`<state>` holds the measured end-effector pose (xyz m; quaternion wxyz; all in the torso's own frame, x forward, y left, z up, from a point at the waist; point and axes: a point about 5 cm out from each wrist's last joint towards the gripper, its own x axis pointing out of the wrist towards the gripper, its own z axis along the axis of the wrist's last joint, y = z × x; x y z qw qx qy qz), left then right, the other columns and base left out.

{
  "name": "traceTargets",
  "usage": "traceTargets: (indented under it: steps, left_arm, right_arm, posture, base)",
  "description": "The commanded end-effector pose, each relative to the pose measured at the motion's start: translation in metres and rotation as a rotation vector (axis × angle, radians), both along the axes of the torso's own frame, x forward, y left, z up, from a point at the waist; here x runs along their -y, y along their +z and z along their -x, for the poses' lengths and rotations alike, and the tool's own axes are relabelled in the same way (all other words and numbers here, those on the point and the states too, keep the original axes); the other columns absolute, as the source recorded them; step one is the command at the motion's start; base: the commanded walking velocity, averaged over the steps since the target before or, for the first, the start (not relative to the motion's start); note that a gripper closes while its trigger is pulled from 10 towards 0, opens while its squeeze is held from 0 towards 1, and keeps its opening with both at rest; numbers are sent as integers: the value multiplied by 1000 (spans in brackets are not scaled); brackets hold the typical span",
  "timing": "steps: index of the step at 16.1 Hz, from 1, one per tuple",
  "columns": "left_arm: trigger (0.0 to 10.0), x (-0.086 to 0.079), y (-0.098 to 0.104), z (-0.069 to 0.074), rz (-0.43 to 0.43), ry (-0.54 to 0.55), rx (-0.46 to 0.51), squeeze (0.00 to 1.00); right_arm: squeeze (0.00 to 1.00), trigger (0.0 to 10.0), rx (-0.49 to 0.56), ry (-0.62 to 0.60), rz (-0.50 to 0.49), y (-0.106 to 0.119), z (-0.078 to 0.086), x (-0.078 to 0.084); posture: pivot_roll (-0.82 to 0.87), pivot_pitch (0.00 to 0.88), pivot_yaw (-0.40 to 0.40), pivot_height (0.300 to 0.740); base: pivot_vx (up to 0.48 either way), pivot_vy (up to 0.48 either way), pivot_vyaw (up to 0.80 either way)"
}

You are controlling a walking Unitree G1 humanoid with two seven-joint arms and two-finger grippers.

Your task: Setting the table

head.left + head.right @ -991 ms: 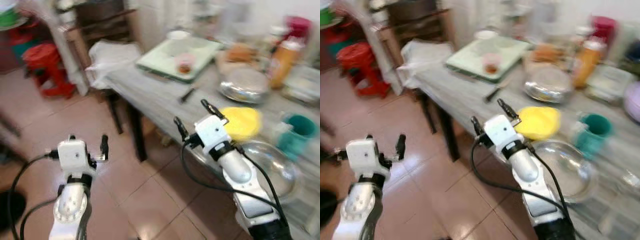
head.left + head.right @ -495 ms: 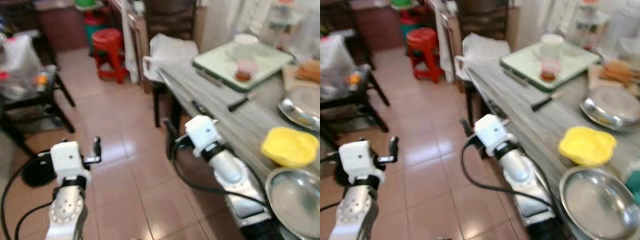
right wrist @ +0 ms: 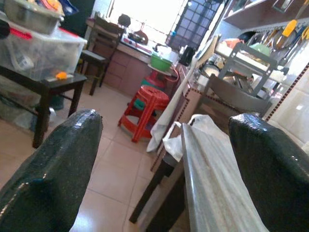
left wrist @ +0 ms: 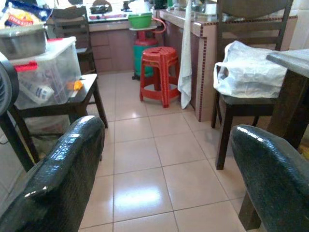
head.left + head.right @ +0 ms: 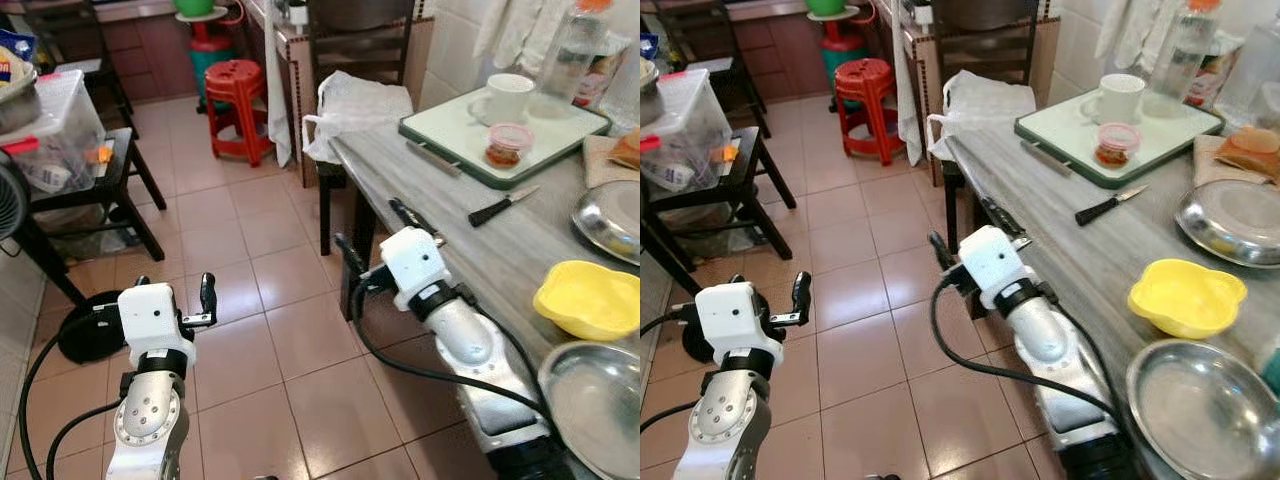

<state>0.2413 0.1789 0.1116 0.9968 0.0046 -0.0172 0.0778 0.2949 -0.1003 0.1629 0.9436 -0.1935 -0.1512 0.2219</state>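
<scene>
A grey table (image 5: 1070, 235) runs along the right. On it are a yellow bowl (image 5: 1185, 297), a steel dish (image 5: 1200, 410) at the near end and a second steel plate (image 5: 1230, 220) farther back. A black-handled knife (image 5: 1108, 205) lies near a green tray (image 5: 1170, 135) that holds a white mug (image 5: 1118, 98) and a pink-lidded jar (image 5: 1112, 145). My right gripper (image 5: 375, 232) hangs open and empty at the table's left edge, short of the bowl. My left gripper (image 5: 174, 290) is open over the tiled floor, holding nothing.
A dark chair carrying a white plastic bag (image 5: 360, 100) stands at the table's far end. A red stool (image 5: 238, 85) is beyond it. At the left, a black side table (image 5: 110, 170) bears a clear storage box (image 5: 55, 125). A fan base (image 5: 80, 335) sits on the floor.
The camera has swung left and the picture has sharpened, so more floor and the side table come into view. Both grippers stay open and empty in about the same pose.
</scene>
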Motion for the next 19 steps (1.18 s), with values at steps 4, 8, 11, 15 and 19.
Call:
traceTargets:
  steps: [4, 8, 11, 15, 19]
  left_arm:
    - [10000, -4, -2, 1, -14, 14, -17, 0]
    - [10000, -5, -2, -1, -18, 9, -20, 0]
    - [10000, -5, -2, -2, -19, 7, -23, 0]
    - [10000, -5, -3, -2, -20, 11, -27, 0]
    - [10000, -4, -4, -2, -22, 15, -34, 0]
  right_arm:
    - [0, 10000, -29, -8, -16, -4, -1, -2]
    - [0, 10000, -31, -16, -16, -5, -2, -3]
    - [0, 10000, -38, -26, -27, -6, -3, -2]
    - [0, 10000, -45, -30, -29, -8, -4, -2]
    - [0, 10000, -46, -29, -34, -9, -3, -4]
  posture:
    - [-2, 70, 33, 740]
    - [-3, 68, 38, 740]
    - [-3, 68, 40, 740]
    - [0, 66, 41, 740]
    - [1, 66, 46, 740]
  base:
    - [0, 80, 0]
    - [0, 80, 0]
    - [0, 230, 0]
    - [0, 446, 0]
    - [0, 480, 0]
